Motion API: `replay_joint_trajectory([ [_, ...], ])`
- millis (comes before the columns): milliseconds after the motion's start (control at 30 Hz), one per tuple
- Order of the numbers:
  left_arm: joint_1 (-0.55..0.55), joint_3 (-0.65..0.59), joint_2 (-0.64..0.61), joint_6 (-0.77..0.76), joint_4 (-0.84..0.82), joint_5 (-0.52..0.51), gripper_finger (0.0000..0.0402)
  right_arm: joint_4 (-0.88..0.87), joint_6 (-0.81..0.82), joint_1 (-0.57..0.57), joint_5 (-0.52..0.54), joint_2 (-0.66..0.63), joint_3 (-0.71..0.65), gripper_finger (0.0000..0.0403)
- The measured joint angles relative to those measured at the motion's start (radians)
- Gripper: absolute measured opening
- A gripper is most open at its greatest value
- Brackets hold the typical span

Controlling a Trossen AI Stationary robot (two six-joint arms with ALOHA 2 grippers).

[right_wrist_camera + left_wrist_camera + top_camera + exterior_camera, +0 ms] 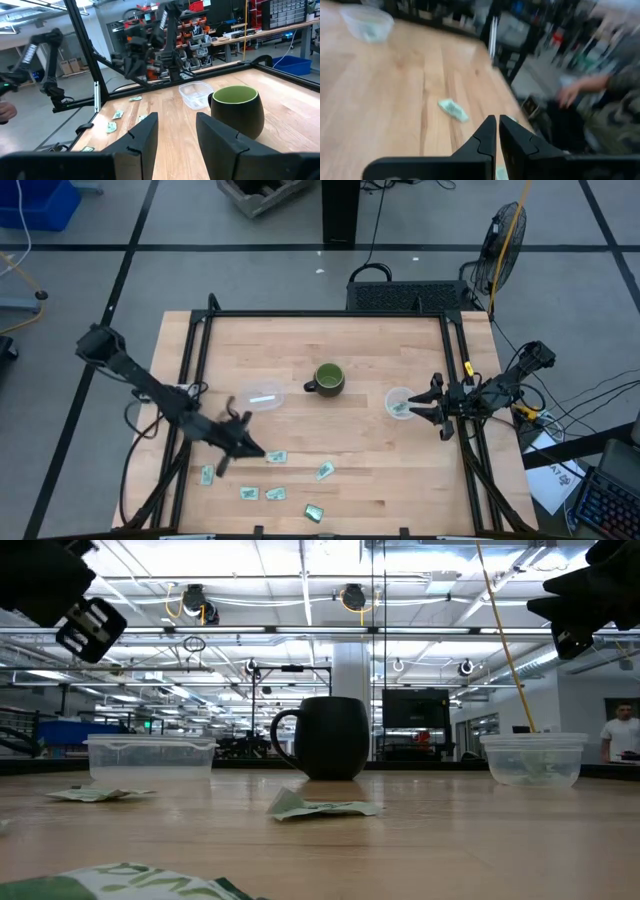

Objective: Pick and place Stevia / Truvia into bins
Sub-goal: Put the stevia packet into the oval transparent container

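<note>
a: where's the left gripper (243, 446) relative to the mug (329, 379)?

b: i've got it well out from the mug toward the front-left of the table (330, 435), fingers (489, 134) pressed together on nothing that i can see

a: and the right?

b: right gripper (430, 407) sits beyond the mug's other side, fingers (145, 132) spread apart, just beside the right bin (401, 403), which has a packet inside

a: packets?

b: six packets (276, 456) lie flat in front of the mug, near the front edge. the left bin (262, 397) is beside the mug on the handle side
</note>
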Motion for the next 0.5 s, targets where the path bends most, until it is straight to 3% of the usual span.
replay_joint_trajectory([
  [200,0.002,0.214,0.200,0.077,-0.259,-0.016,0.0026,0.000,0.000,0.000,0.000,0.000,0.000,0.0126],
  [333,0.042,0.289,0.289,0.077,-0.295,-0.025,0.0026,0.000,0.000,0.000,0.000,0.000,0.000,0.0126],
  [500,0.065,0.339,0.364,0.007,-0.497,-0.037,0.0026,0.000,0.000,0.000,0.000,0.000,0.000,0.0126],
])
